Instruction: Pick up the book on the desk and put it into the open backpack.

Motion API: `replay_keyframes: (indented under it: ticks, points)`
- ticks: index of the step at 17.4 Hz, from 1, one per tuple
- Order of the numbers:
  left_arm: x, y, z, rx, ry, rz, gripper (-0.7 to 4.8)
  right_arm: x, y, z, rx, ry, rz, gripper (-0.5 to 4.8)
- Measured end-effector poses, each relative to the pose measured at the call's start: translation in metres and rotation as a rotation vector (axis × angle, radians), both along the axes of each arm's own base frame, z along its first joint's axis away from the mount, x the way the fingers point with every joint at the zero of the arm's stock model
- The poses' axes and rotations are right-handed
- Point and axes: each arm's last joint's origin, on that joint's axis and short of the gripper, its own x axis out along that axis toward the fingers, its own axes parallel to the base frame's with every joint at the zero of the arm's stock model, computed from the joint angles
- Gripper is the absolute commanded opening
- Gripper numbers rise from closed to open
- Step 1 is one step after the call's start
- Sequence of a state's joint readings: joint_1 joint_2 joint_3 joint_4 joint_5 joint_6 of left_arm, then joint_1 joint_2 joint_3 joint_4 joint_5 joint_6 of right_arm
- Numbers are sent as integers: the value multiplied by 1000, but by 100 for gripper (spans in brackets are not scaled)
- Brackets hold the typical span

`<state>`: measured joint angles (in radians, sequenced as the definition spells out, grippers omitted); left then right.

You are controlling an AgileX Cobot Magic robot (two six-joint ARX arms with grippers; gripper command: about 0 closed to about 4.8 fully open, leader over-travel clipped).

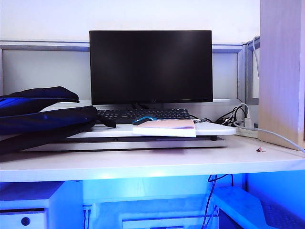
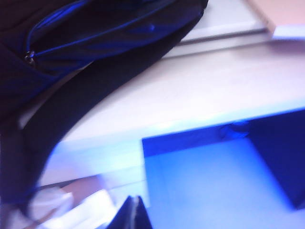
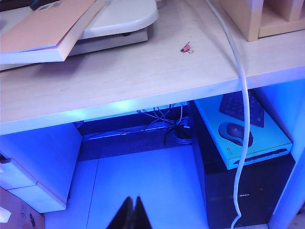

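Note:
The book (image 1: 167, 127), thin with a pale pink-cream cover, lies on the white raised board, overhanging its front edge; it also shows as the book (image 3: 45, 31) and the book's corner (image 2: 281, 14). The dark backpack (image 1: 40, 117) with blue lining lies floppy on the left of the desk (image 1: 152, 160); the backpack (image 2: 86, 43) fills much of the left wrist view with its blue zipper. My left gripper (image 2: 135, 202) is shut and empty, low in front of the desk edge. My right gripper (image 3: 133, 202) is shut and empty, in front of the desk, a little higher than its top. Neither arm appears in the exterior view.
A black monitor (image 1: 150, 67) and keyboard (image 1: 143, 114) stand behind the book. A small pink clip (image 3: 186, 47) lies on the desk at the right, by a wooden cabinet (image 1: 282, 71) and a white cable (image 3: 240, 95). A boxed keyboard set (image 3: 243, 129) sits under the desk.

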<state>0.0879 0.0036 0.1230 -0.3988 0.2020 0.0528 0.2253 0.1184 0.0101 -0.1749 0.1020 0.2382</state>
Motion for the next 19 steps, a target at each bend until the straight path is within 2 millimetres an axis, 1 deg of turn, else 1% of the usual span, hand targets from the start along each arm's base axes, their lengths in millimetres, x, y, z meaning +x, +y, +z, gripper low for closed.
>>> replay_keyframes:
  ticks: [2, 5, 7, 8, 10, 11, 12, 13, 14, 15, 16, 17, 18, 19]
  points:
    - [1, -2, 5, -87, -39, -44, -2, 0, 0, 0, 0, 0, 0, -5]
    - [2, -3, 10, -104, -93, -87, -2, 0, 0, 0, 0, -1, 0, -5]
    - [2, -3, 10, -174, -81, -70, -2, 0, 0, 0, 1, -2, 0, -5]
    - [2, -1, 10, -235, -73, 9, -2, 0, -1, 0, -6, -6, -22, -5]
    - [2, -2, 10, -263, -70, -17, -2, 0, -1, 0, -5, -6, -20, -5]
    - [2, -3, 12, -294, -76, -58, -1, 0, 0, 1, 3, -7, 0, 8]
    - [2, -4, 16, -335, -106, -98, 11, 0, 1, 4, 66, -38, 21, 42]
    - [2, -5, 20, -376, -135, -108, 59, 1, 2, 9, 117, -76, 26, 109]
    - [3, -5, 26, -430, -176, -114, 139, 1, 2, 14, 182, -127, 41, 165]
    - [2, -5, 32, -484, -223, -122, 225, 0, 3, 21, 249, -183, 61, 197]
    - [2, -5, 37, -525, -263, -131, 330, -1, 3, 26, 304, -228, 80, 231]
    - [1, -5, 42, -570, -302, -151, 422, -2, 3, 32, 356, -268, 96, 259]
    - [0, -6, 47, -616, -333, -174, 479, -3, 3, 38, 403, -297, 108, 280]
    - [-1, -6, 51, -666, -355, -204, 479, -6, 3, 44, 451, -309, 121, 301]
